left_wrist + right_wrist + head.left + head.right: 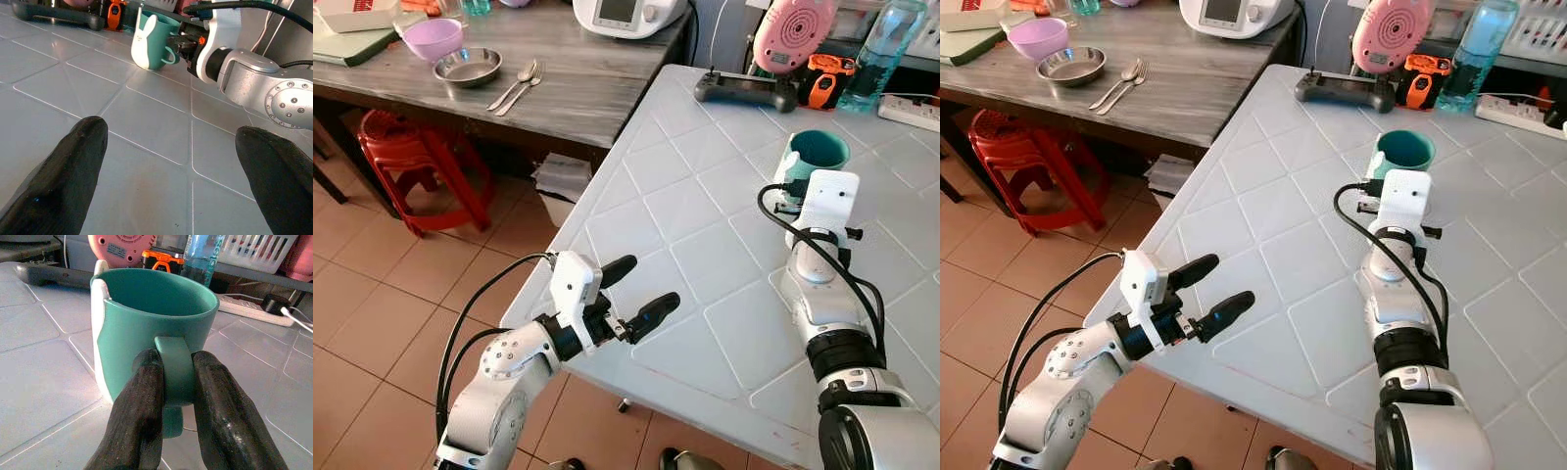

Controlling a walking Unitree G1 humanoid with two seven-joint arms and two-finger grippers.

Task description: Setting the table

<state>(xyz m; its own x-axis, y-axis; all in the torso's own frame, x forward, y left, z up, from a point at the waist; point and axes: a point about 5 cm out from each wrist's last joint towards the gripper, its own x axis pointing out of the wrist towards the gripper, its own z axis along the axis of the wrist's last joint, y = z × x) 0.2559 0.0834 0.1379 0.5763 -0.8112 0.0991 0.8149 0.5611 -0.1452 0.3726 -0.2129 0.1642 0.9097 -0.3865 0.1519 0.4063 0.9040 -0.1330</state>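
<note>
**Teal mug held by its handle on the white tiled table**

Item: teal mug point(146, 328), ceramic, with a white rabbit figure on its side. It stands upright on the white tiled table point(705, 245), toward the far part, and looks empty inside.

Right gripper point(177, 382): its two black fingers point(139, 416) are pinched on the mug's handle, one on each side of it. The silver right arm reaches forward across the tabletop to the mug.

Left gripper point(636, 292): fingers spread apart with nothing between them, held just over the near left edge of the table, well apart from the mug and pointing across the tiles toward it.

Behind the mug, along the far edge of the table: a dark handheld controller point(744, 90), a pink round device point(793, 31), an orange and black device point(824, 78), a clear plastic bottle point(881, 54) and a white power strip point(909, 110).

Adjoining grey wooden table point(587, 93), at the left: a lilac bowl point(433, 39), a metal dish point(468, 67) just beside it, a metal spoon and fork lying together, and a white appliance with a screen point(626, 15) at its far edge.

Floor point(372, 313): terracotta tiles, with a red plastic stool point(411, 157) under the wooden table.
</note>
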